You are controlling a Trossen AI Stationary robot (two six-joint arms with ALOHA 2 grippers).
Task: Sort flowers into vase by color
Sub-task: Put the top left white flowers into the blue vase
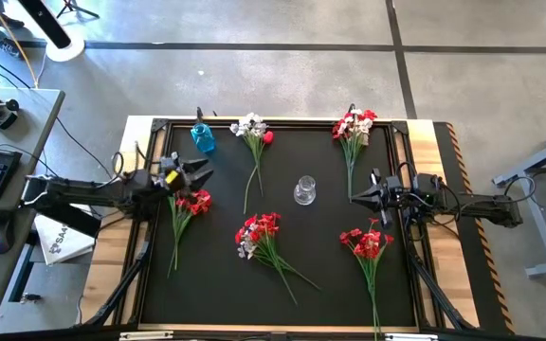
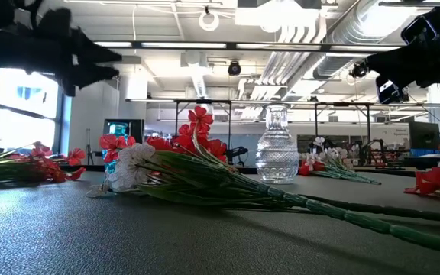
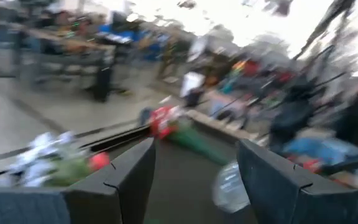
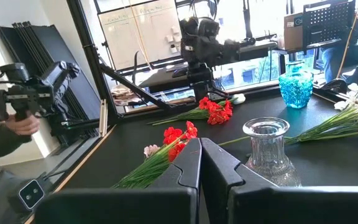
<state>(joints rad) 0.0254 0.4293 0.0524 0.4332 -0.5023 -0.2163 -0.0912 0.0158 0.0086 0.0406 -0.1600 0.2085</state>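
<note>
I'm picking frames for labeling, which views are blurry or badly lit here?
Left wrist view: motion-smeared, background and flowers soft. Low view: both arms silhouetted against bright windows; clear vase sharp. High view: even light. Right wrist view: crisp on the blue vase, windows somewhat blown out.

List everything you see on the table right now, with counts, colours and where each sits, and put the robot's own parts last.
Clear glass vase: one, colourless, mat centre.
Blue glass vase: one, blue, far left edge.
Flower bunches: five, green stems. Mostly white, far centre-left; red and white, far right; red, left; red with some white, near centre; red, near right.
Black mat: one, covering the wooden table.
Left pincer: open, above the left red bunch.
Right pincer: shut, right of the clear vase.
</note>
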